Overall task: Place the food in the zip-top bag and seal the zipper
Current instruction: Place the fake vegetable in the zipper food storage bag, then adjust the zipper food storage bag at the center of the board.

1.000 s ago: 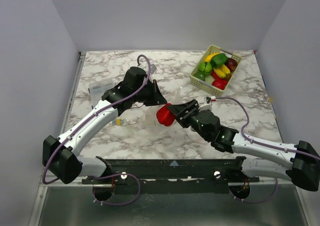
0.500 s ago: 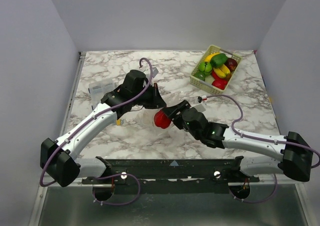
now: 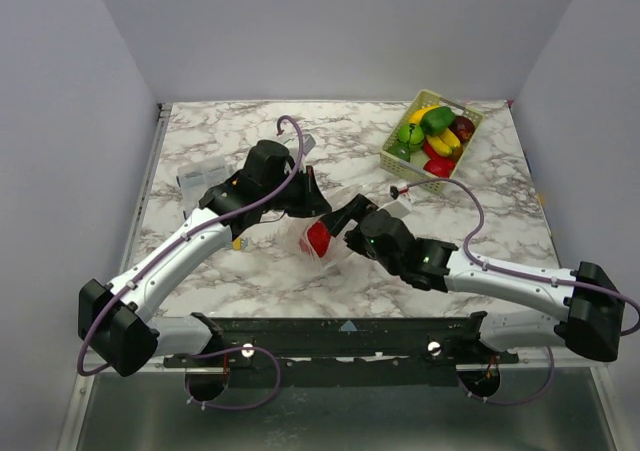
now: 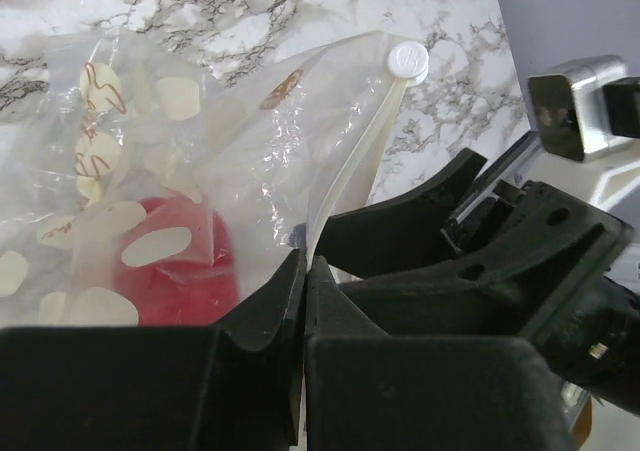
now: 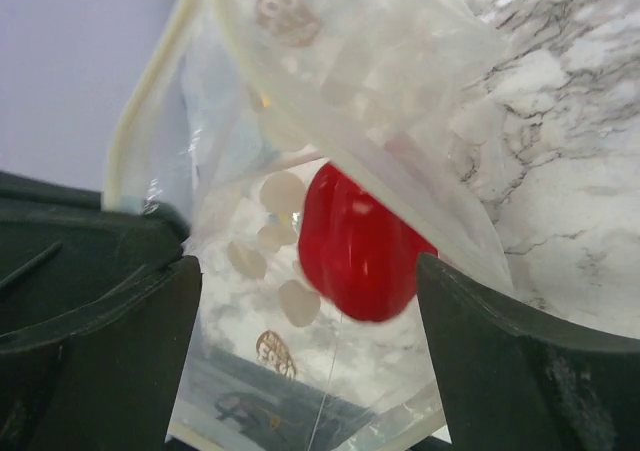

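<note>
The clear zip-top bag (image 3: 325, 251) hangs open at the table's middle, printed with pale spots. My left gripper (image 3: 314, 199) (image 4: 303, 263) is shut on the bag (image 4: 250, 121) at its mouth edge, beside the pale zipper (image 4: 350, 161) and its white slider (image 4: 407, 61). A red pepper (image 3: 318, 239) (image 4: 175, 261) (image 5: 360, 241) sits inside the bag (image 5: 350, 71). My right gripper (image 3: 343, 233) (image 5: 305, 351) is at the bag's mouth. It stands open, its fingers (image 5: 110, 341) wide on either side of the pepper and apart from it. More food (image 3: 430, 136) lies in the basket.
A pale-green lattice basket (image 3: 408, 166) stands at the back right of the marble table (image 3: 250, 131), holding green, yellow and red toy pieces. A small clear packet (image 3: 195, 179) lies at the left, behind my left arm. Both arms meet over the table's middle.
My right gripper carried the red pepper left into the bag's mouth, then opened; the pepper now lies inside the bag. My left gripper kept its hold on the bag edge.
</note>
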Controlling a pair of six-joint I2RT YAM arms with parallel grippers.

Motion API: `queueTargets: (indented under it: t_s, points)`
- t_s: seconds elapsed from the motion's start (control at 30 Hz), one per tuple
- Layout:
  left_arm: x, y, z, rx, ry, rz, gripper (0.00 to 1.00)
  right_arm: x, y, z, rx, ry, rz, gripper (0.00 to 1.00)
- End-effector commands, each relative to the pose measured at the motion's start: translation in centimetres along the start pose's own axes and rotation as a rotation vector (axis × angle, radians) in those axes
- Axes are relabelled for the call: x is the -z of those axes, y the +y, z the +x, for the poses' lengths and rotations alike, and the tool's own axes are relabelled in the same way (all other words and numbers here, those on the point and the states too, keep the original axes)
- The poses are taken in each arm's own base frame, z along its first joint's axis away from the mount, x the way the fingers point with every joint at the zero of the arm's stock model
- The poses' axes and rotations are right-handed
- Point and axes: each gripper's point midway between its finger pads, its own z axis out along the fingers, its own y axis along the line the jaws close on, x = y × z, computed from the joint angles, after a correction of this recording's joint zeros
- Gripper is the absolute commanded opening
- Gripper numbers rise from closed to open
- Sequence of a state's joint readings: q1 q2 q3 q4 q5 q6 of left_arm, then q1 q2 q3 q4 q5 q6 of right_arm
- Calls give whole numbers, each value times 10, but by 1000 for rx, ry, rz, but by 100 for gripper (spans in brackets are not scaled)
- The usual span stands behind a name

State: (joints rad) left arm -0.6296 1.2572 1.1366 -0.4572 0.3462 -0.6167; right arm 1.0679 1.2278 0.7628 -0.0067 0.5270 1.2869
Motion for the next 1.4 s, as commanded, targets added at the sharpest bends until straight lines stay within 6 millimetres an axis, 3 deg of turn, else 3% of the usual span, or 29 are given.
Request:
queueTargets:
  t_s: [0.0, 0.13, 0.37, 0.53, 0.67, 0.77, 0.87, 0.97, 1.07, 1.23, 1.3, 1.37]
  points:
    - [6, -1, -7, -28, -40, -5, 0, 14, 28, -22, 176, -22, 2, 91]
    - [6, 0, -7, -29, -42, -12, 0, 25, 30, -34, 318, 6, 90, 91]
    - [4, 3, -7, -29, -39, -25, 0, 49, 16, -43, 406, 55, 156, 75]
    - [3, 4, -8, -30, -40, -32, 0, 41, -7, -29, 427, 87, 205, 66]
    - [1, 6, -7, -26, -35, -40, 0, 24, -12, -19, 470, 96, 228, 63]
    - [1, 6, -8, -25, -30, -44, 0, 14, -20, -20, 511, 79, 299, 54]
    - [4, 3, -11, -20, -37, -44, 0, 7, -12, -24, 552, 57, 305, 50]
    - [11, -2, -17, -22, -46, -51, 0, 4, 2, -34, 581, 29, 331, 15]
    - [32, -4, -29, -41, -82, -105, 0, 7, 28, -41, 625, 51, 319, 1]
    - [85, -26, -56, -111, -232, -104, 0, 24, 88, -43, 580, 100, 123, 1]
    - [99, -28, -64, -124, -301, -109, 0, 29, 100, -41, 544, 103, 40, 1]
    - [95, -22, -63, -123, -338, -111, 0, 27, 96, -39, 521, 88, 18, 1]
